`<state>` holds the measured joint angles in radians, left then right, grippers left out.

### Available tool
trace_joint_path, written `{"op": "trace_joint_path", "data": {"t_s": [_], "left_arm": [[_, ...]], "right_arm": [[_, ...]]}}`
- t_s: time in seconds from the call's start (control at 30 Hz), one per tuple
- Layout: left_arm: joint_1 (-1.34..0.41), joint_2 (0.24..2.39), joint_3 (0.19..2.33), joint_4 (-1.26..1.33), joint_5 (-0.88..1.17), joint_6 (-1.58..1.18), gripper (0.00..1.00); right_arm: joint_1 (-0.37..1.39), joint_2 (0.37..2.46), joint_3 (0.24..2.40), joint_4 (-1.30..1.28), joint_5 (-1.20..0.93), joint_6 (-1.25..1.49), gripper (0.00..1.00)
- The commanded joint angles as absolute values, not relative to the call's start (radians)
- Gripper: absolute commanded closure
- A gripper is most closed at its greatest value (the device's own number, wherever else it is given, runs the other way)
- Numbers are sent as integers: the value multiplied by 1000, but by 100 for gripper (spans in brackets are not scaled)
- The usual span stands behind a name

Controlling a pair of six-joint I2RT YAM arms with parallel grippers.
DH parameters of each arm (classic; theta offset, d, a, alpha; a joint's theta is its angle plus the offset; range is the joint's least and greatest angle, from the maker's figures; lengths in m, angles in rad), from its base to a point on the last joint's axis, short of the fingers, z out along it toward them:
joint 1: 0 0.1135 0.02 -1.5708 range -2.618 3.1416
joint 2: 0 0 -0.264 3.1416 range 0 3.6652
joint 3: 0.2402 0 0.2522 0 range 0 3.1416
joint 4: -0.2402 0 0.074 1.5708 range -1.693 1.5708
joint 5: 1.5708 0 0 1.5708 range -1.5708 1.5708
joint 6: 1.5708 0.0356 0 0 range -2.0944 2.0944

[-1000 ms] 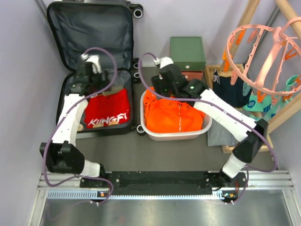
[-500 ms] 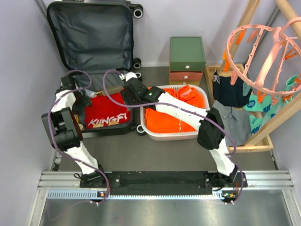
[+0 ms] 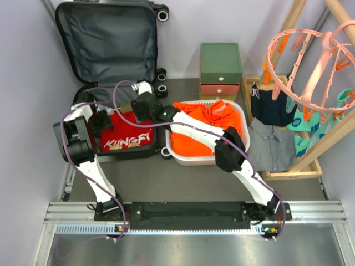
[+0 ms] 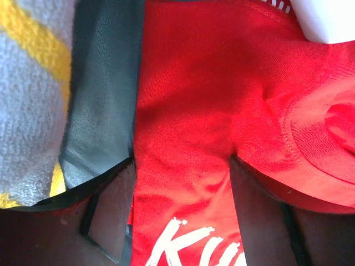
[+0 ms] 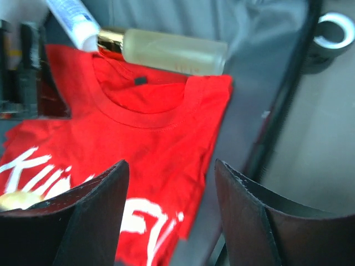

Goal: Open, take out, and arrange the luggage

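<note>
In the left wrist view, the left gripper [image 4: 180,216] has its jaws apart, one finger on each side of a fold of the red T-shirt [image 4: 188,111]. They straddle the cloth without pinching it, probably set to close on it. The right gripper [image 5: 169,221] is also spread wide and holds nothing. It hovers over the same shirt's upper right part, perhaps to share the lift.

Above the shirt collar, at the top of the right wrist view, lie a pale bottle with a gold cap [image 5: 172,52] and a white-and-blue tube [image 5: 72,19]. Striped grey-and-yellow cloth [image 4: 28,83] fills the left edge of the left wrist view.

The luggage [image 3: 105,39] lies open at the upper left of the overhead view, its lid flat toward the top and the shirt in the nearer half.

From above, both arms cover their own fingertips. The shirt's white lettering is cut off in both wrist views. A white shape in the upper right of the left wrist view is too cropped to name.
</note>
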<state>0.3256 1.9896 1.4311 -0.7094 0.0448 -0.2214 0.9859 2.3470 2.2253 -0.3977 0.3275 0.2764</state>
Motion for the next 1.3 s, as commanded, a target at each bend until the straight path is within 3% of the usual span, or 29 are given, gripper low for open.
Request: {"op": "trace_joint_path", "data": {"t_s": [0.0,0.1,0.13,0.2,0.27,0.63,1.13,1.23,1.27], "left_arm": [[331,2062,1453,-730,75,-201,30],[330,2059,1453,-732,165,-190,47],[331,2056,1453,-733,198,-186,60],[331,2040,1451,-758,271,-178,74],[333,2014,1447,-773,293,-163,100],[391,1813,1350,-781,173,-8,100],[394,1779,1290,-815,204,83,100],[399,1773,1298,-808,177,92,100],[402,1769,1299,-804,169,91,100]], "right_arm": [[999,2442,2315,-342,348,304,38],[999,2468,2316,-337,371,308,38],[999,2486,2331,-348,385,314,38],[999,2517,2365,-371,425,325,38],[1005,2563,2424,-423,454,353,38],[1071,2625,2451,-531,555,295,37],[1086,2783,2514,-750,367,330,41],[1089,2767,2496,-672,298,275,63],[1089,2749,2494,-651,293,273,79]]}}
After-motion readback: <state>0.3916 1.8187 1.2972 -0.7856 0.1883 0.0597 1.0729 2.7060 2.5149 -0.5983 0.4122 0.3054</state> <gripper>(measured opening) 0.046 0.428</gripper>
